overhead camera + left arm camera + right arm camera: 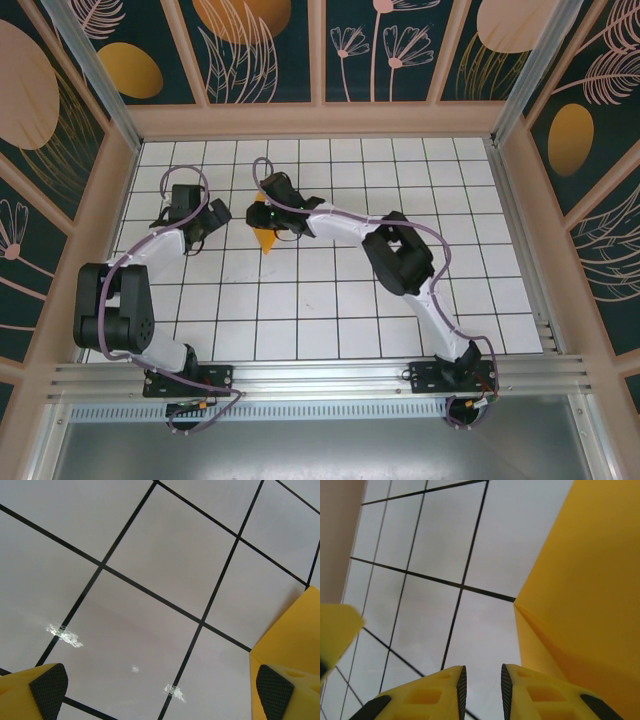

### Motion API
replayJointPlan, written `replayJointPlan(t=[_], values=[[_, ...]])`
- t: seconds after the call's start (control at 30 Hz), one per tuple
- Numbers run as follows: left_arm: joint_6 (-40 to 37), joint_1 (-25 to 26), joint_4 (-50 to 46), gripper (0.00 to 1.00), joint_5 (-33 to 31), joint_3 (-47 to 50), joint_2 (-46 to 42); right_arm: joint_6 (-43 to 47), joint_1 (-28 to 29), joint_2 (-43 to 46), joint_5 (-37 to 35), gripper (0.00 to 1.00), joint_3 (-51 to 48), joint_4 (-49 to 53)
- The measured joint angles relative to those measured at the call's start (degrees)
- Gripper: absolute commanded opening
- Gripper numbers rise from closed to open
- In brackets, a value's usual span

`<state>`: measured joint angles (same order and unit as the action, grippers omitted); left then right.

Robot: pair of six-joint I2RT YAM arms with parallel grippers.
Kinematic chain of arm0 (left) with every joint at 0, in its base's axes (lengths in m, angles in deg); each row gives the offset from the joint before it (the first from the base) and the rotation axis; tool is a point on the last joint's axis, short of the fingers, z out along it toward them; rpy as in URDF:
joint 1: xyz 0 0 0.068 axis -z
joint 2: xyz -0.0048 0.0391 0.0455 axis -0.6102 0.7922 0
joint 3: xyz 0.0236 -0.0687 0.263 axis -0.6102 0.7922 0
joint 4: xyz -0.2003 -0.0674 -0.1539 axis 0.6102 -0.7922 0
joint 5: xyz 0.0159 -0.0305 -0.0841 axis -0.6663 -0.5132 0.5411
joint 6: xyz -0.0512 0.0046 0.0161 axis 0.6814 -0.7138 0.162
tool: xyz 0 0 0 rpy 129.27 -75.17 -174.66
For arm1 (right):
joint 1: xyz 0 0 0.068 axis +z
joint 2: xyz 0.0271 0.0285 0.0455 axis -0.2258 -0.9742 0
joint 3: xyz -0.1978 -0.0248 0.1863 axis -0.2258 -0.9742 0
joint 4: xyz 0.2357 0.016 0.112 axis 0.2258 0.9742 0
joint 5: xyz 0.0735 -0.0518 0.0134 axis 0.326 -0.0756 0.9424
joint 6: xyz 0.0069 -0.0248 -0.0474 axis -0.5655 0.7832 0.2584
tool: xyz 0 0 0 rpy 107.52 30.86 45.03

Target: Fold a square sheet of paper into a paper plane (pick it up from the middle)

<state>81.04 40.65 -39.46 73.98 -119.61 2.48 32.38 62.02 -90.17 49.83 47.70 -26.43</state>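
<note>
Beside the creased paper (580, 580), right pincer (483, 687) nearly together — left pincer (161, 687) wide apart.

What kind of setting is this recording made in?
Probably a purpose-built robot test booth, not a home: a white gridded table boxed in by decorated wall panels, with a left arm and right arm bolted to a metal rail.

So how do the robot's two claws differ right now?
The left gripper has its fingers spread wide; the right gripper has them nearly together, with only a thin gap. The right gripper sits close beside the folded paper; the left gripper faces mostly bare tiles, the paper at its view's edge. Both have yellow fingers with black pads and nothing between them.
</note>
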Motion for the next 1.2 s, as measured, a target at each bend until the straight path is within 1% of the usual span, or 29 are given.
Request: replayJointPlan(t=[0.13,0.27,0.43,0.57,0.73,0.87,0.93,1.0,1.07,1.2], values=[[0.44,-0.22,0.79,0.99,0.52,0.17,-0.20,0.00,-0.50,-2.67,0.09,0.25,1.49,2.47],[0.46,-0.22,1.40,0.99,1.73,0.17,-0.20,1.14,-1.16,-3.26,0.46,0.25,1.44,4.96],[0.46,-0.22,2.12,0.98,3.39,0.17,-0.20,7.26,-2.21,-2.25,3.45,0.25,-1.01,4.68],[0.42,-0.22,2.82,0.98,5.62,0.17,-0.20,16.79,-3.91,3.19,7.76,0.26,-9.57,5.16],[0.20,-0.22,3.69,0.98,10.58,0.28,-0.42,30.80,-8.07,12.24,13.14,0.28,-22.45,8.26],[0.20,-0.22,5.35,0.99,14.45,1.20,-1.53,35.65,-10.64,17.16,14.14,0.31,-27.39,10.40],[0.22,-0.22,5.97,0.99,16.09,1.57,-1.99,34.97,-10.93,19.78,13.90,0.31,-28.72,9.86],[0.24,-0.22,6.36,0.98,17.20,1.84,-2.23,32.44,-10.73,22.86,13.00,0.31,-30.25,8.02],[0.46,-0.20,6.73,0.97,18.05,2.40,-2.62,28.26,-10.49,26.12,10.86,0.23,-31.98,5.68],[2.23,0.04,9.09,0.97,19.96,5.11,-4.48,16.96,-9.94,31.34,7.23,0.22,-37.53,-0.68]])
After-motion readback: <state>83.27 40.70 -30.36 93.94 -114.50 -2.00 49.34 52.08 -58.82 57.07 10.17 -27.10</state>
